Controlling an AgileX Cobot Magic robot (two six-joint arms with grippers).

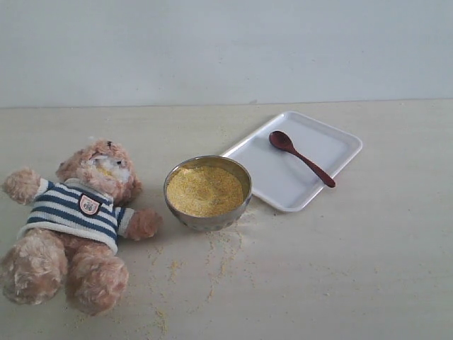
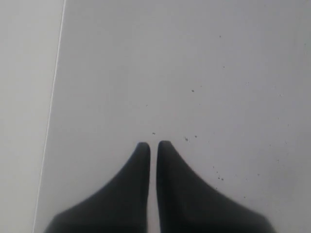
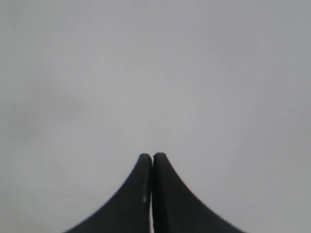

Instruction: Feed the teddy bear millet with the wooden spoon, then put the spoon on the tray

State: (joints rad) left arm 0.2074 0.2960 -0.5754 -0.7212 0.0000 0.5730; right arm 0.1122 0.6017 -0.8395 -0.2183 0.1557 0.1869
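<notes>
The teddy bear [image 1: 78, 219] lies on its back at the left of the table in its striped shirt, with yellow grains on its muzzle. To its right stands the steel bowl [image 1: 208, 193] heaped with millet [image 1: 204, 190]. The wooden spoon [image 1: 301, 158] lies on the white tray [image 1: 279, 185] at the back right. Neither arm shows in the exterior view. My left gripper [image 2: 153, 144] is shut with nothing in it, over a bare pale surface with a few dark specks. My right gripper [image 3: 152, 156] is shut and empty too, over a plain pale surface.
Loose millet specks [image 1: 219, 258] are scattered on the table in front of the bowl and toward the bear's legs. A pale wall [image 1: 226, 49] rises behind the table. A thin light edge line [image 2: 51, 111] runs along one side of the left wrist view.
</notes>
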